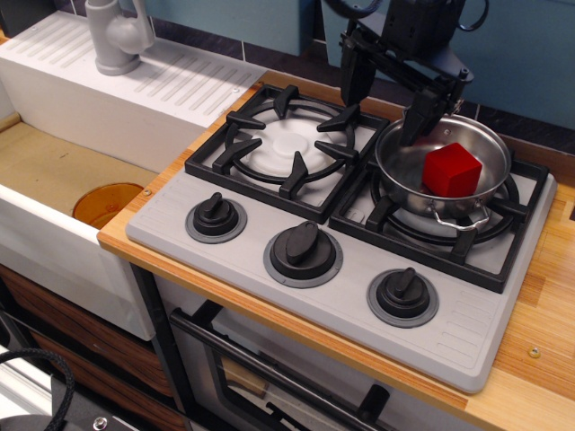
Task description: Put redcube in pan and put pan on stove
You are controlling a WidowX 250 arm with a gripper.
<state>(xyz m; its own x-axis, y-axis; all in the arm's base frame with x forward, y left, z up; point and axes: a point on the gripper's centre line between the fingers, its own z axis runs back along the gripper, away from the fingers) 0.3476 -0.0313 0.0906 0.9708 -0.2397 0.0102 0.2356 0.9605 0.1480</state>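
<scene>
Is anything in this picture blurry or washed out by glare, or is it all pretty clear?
In the one view, observation.image, most is sharp: the stove knobs and grates are crisp. The pan shows bright reflections on its steel wall, with a red tint beside the redcube. The gripper looks dark, its detail hard to read.

Redcube [453, 170] sits inside shiny steel pan [422, 196], upright on rt burner grate of grey stove [467, 332] w/ 3 black knobs.
</scene>
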